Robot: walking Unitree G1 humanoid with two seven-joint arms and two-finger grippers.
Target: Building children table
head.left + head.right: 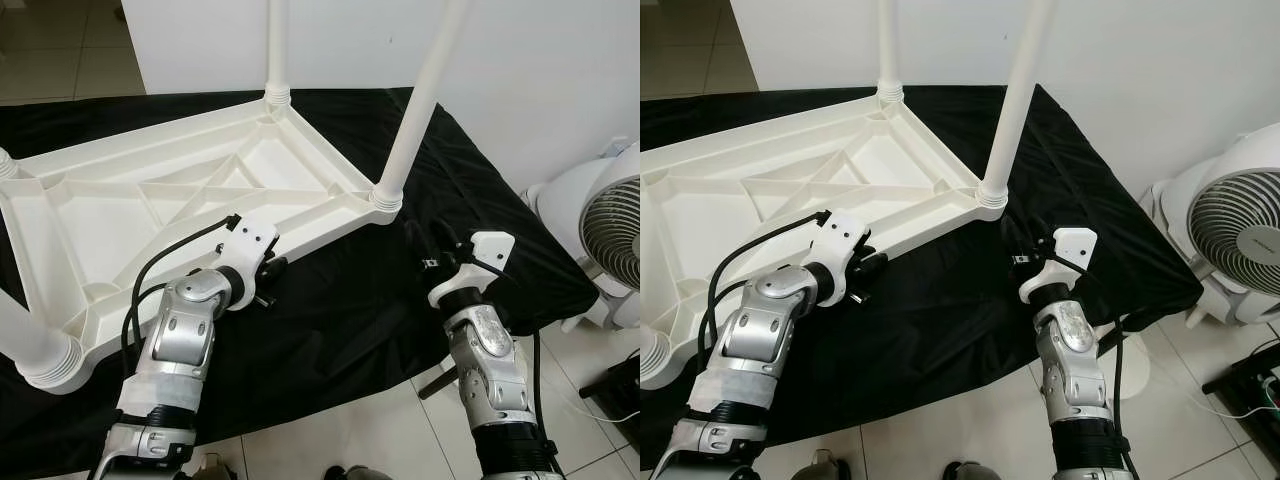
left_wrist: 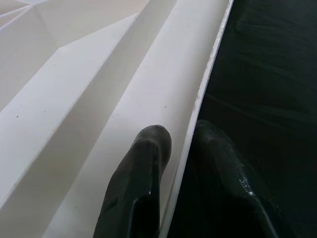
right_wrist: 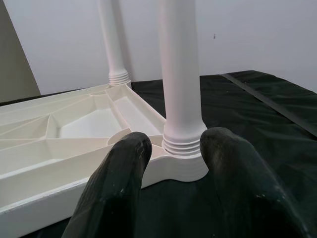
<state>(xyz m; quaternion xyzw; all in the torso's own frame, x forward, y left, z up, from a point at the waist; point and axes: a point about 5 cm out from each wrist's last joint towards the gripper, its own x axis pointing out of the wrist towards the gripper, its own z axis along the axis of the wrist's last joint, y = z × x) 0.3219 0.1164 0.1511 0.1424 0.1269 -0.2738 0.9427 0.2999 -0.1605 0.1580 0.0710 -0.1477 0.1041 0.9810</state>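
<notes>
Pinching tabletop (image 1: 150, 215) rim: left fingers (image 2: 143, 163) | right fingers (image 3: 233, 168) spread, facing leg (image 1: 420, 100) | fan (image 1: 610, 225) nearby (black cloth (image 1: 340, 310) beneath)

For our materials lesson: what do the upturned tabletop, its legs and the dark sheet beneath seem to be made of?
Tabletop: likely moulded plastic, matte white, with cast ribs underneath.
Legs: apparently the same smooth white plastic, ridged collars at the sockets.
Sheet: probably thin black fabric or film, slightly shiny, creased.

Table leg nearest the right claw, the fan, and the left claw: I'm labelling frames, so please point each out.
table leg (image 1: 415, 115), left eye view, mid shaft.
fan (image 1: 1240, 240), right eye view, front grille.
left claw (image 2: 181, 144), left wrist view, between fingertips pinching the tabletop's edge.
</notes>
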